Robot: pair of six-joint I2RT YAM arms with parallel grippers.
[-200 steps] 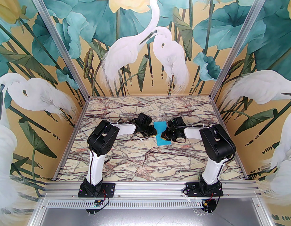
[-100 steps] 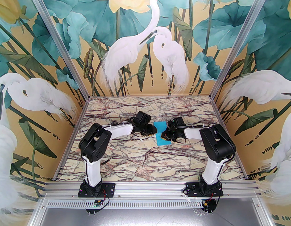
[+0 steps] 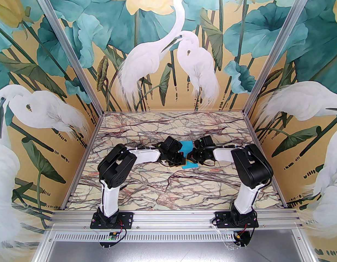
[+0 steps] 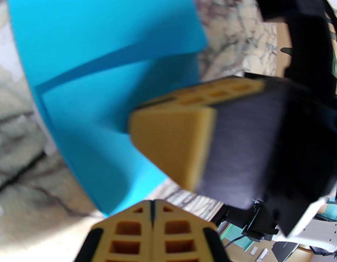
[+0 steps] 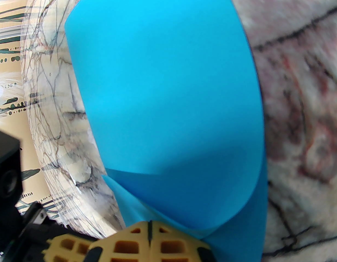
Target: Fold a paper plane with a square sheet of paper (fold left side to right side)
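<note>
So, working out from the arm bases: both arms reach in toward the middle of the table. The black left gripper with orange honeycomb fingers [image 3: 181,161] and its twin, the right gripper [image 3: 191,157], meet almost nose to nose over the thin, bright cyan-blue sheet of paper [image 3: 187,147]. Both pairs of fingers are pinched closed, tip against tip, and I can't see any paper caught in either pair. From the left wrist, the left gripper [image 4: 152,209] sits right at the near-left edge of the paper [image 4: 97,50], with the sheet stretching away ahead of it. The right gripper's fingers [image 4: 168,143] lie on top of it, looks like they're pinning it down. From the right wrist, past the right gripper [image 5: 149,228], the sheet [image 5: 168,91] is doubled over, top layer bulging up loosely instead of lying flat. Its long axis runs away from the bases, so I'd guess the fold side faces the left arm, which is best placed to press along it. Beyond that there's cream marble-print tabletop [image 3: 146,179] running out to the painted egret-and-lotus mural walls [image 3: 157,64].
</note>
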